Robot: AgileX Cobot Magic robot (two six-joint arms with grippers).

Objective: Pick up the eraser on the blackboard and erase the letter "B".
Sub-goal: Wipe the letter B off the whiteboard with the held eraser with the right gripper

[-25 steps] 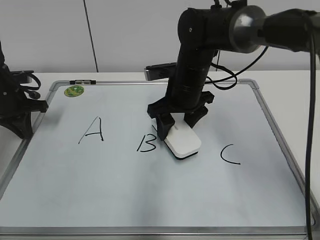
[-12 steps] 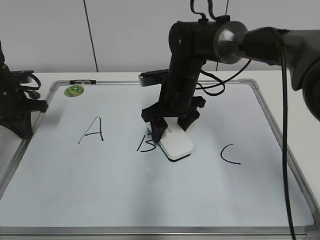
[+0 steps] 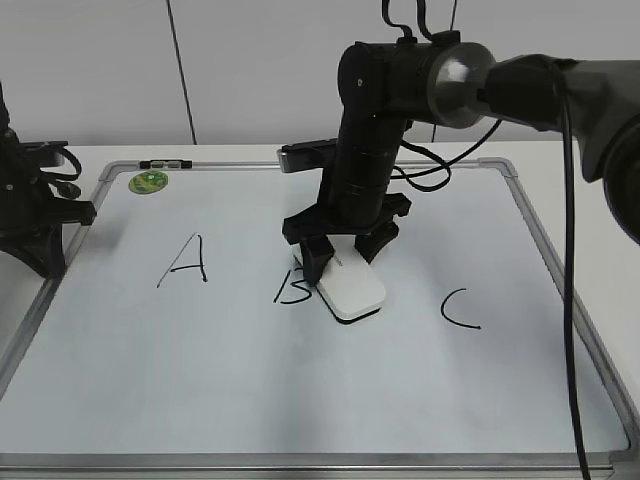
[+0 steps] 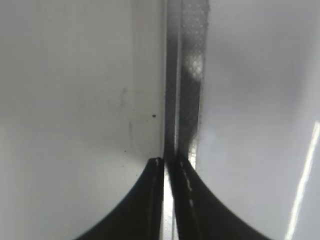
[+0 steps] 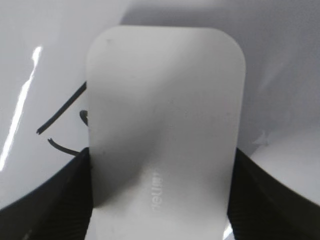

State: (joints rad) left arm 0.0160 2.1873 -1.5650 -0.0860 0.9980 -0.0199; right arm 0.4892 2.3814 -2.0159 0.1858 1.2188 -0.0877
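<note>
Lengthwise, the eraser (image 3: 350, 290) angles away from the letter "B" (image 3: 291, 289).

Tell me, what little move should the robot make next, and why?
Probably slide the eraser left across the letter "B". The right gripper has its fingers clamped on the eraser's sides, and the eraser sits flat on the blackboard just right of the "B", whose strokes are mostly still there.
</note>
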